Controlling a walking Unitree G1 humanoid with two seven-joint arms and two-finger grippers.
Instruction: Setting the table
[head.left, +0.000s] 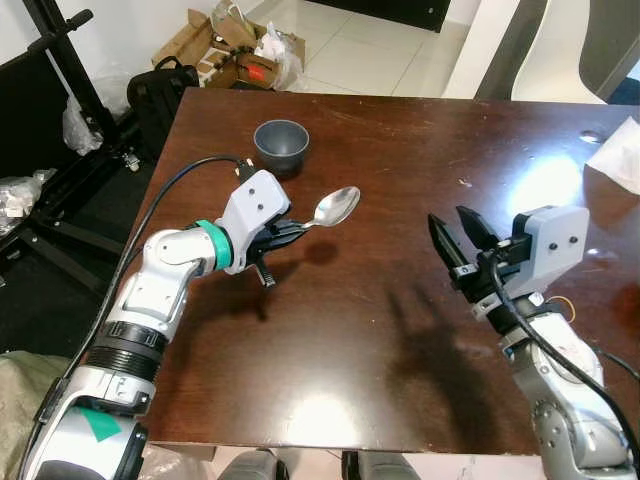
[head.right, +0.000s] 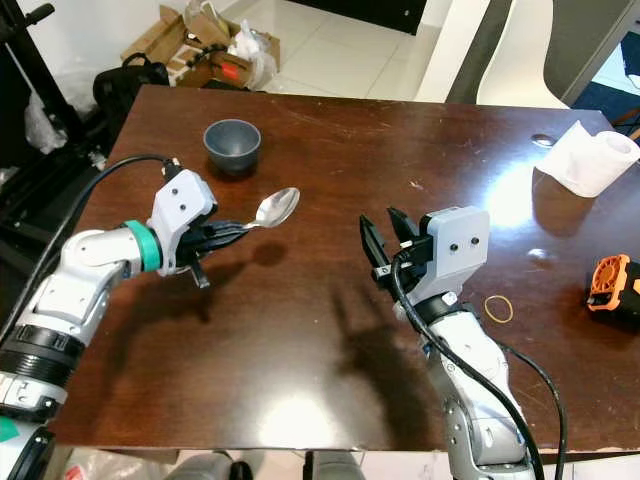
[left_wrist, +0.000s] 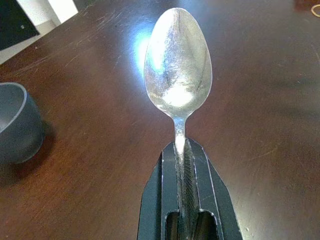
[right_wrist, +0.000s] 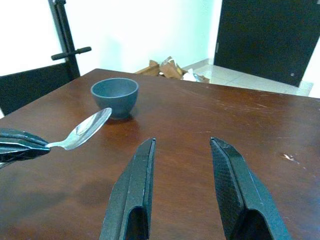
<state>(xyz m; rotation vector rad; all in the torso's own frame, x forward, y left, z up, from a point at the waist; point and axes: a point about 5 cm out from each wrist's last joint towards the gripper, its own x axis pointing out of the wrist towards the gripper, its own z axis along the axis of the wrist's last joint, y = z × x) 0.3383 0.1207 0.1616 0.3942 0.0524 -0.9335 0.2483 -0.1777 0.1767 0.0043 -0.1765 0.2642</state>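
A silver spoon (head.left: 334, 208) hangs a little above the dark wooden table (head.left: 380, 330), its handle clamped in my left gripper (head.left: 292, 229), which is shut on it. The spoon's bowl (left_wrist: 177, 65) points away from the gripper, towards the table's middle. A small grey bowl (head.left: 281, 144) stands upright on the table just beyond and to the left of the spoon. My right gripper (head.left: 455, 236) hovers over the table's right half, open, with nothing between its fingers (right_wrist: 135, 190); it faces the spoon (right_wrist: 82, 130) and the grey bowl (right_wrist: 114, 95).
A white paper roll (head.right: 588, 157), a rubber band (head.right: 498, 308) and an orange-black device (head.right: 614, 286) lie at the table's right side. Cardboard boxes (head.left: 230, 50), a black bag (head.left: 150, 95) and a black stand (head.left: 60, 60) crowd the floor beyond the left edge.
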